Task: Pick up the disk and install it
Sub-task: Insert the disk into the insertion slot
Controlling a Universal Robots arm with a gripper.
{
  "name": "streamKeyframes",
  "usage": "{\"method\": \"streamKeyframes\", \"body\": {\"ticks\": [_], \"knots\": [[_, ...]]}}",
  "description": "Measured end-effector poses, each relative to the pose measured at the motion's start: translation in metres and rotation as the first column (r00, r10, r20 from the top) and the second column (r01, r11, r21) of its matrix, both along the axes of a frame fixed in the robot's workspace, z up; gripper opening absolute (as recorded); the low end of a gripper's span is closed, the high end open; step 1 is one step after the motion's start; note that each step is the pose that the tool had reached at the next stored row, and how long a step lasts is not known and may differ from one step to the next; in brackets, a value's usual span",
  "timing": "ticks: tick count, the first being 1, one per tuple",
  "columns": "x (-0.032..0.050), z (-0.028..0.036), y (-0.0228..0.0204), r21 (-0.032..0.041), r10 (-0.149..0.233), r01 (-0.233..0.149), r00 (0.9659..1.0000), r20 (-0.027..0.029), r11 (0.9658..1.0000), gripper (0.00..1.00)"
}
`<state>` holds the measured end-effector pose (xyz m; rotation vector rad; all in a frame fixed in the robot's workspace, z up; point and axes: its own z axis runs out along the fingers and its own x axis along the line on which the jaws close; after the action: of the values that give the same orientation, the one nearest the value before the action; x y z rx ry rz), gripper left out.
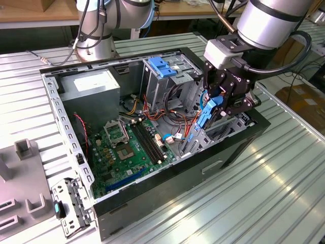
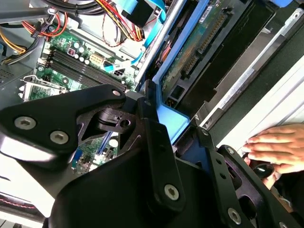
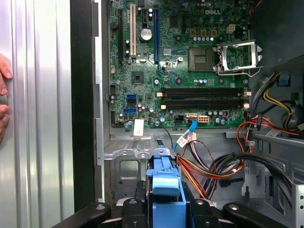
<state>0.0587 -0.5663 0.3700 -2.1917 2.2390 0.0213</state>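
**Snag and jam risk at the drive cage**

The dark flat disk with blue plastic side rails (image 1: 205, 116) hangs on edge over the grey metal drive cage (image 1: 195, 143), clamped in the black tool (image 1: 219, 108). Tilted rails could bind. The red and orange cables (image 3: 209, 166) nearby could snag.

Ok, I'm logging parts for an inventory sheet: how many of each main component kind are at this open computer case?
disk, held by the pincer: 1
power-supply box: 1
motherboard: 1
blue bracket: 1
Total: 4
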Motion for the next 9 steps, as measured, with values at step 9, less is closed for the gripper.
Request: {"method": "streamKeyframes", "body": {"ticks": [9], "knots": [[0.0031, -0.0030, 0.0000, -0.0002, 0.000, 0.000, 1.0000, 0.0000, 1.0000, 0.45]]}}
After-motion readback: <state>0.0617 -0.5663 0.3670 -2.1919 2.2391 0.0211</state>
